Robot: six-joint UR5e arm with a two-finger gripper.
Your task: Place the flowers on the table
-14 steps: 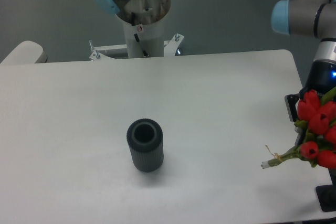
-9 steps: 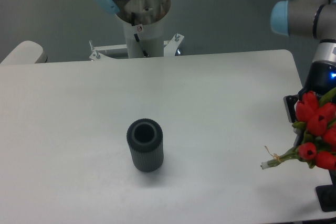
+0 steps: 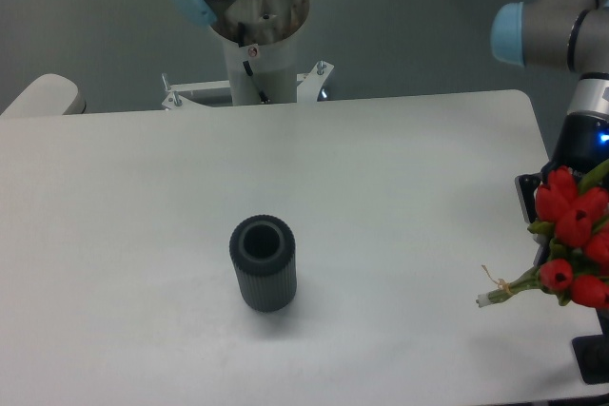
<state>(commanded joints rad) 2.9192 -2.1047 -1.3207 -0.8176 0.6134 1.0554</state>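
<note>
One bunch of flowers (image 3: 571, 240) hangs at the right edge of the table (image 3: 381, 168), towards its near right corner; about six red tulip heads can be counted, though some run off the picture's right side. The heads are clustered against the dark gripper (image 3: 561, 225), and the green stems slant down and to the left, ending in a pale cut tip with a knot of tan string above the white surface; whether that tip touches the tabletop cannot be told. The bunch appears to be carried by the gripper, but its fingers are hidden behind the blooms and cut off by the frame, so how far they are parted cannot be told. One dark grey ribbed vase (image 3: 263, 262) stands upright a little left of the middle of the table, nearer the front edge, its mouth open upward, well apart from the flowers. One white pedestal (image 3: 264, 49) stands beyond the far edge. Nothing lies between the vase and the bunch.
</note>
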